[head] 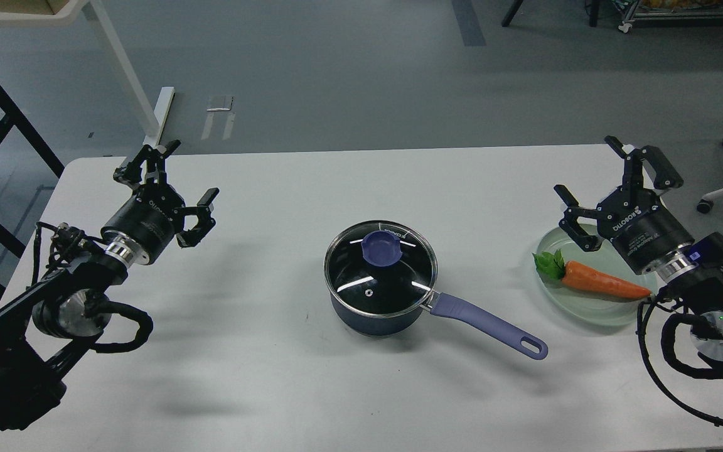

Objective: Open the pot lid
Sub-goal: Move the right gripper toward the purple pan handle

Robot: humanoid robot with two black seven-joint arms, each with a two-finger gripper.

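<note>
A small dark navy pot [371, 317] stands in the middle of the white table, its lavender handle [487, 325] pointing to the lower right. The glass lid [379, 269] with a steel rim lies flat on the pot, and its purple-blue knob [381, 248] sits at the lid's centre. My left gripper [173, 182] hovers open far to the left of the pot, holding nothing. My right gripper [612, 182] is open far to the right, above the edge of a plate, also holding nothing.
A pale green glass plate [594, 311] with a carrot [603, 282] lies at the right, partly under my right arm. The table's far edge [361, 150] runs behind both grippers. Table legs and chair wheels stand on the grey floor beyond.
</note>
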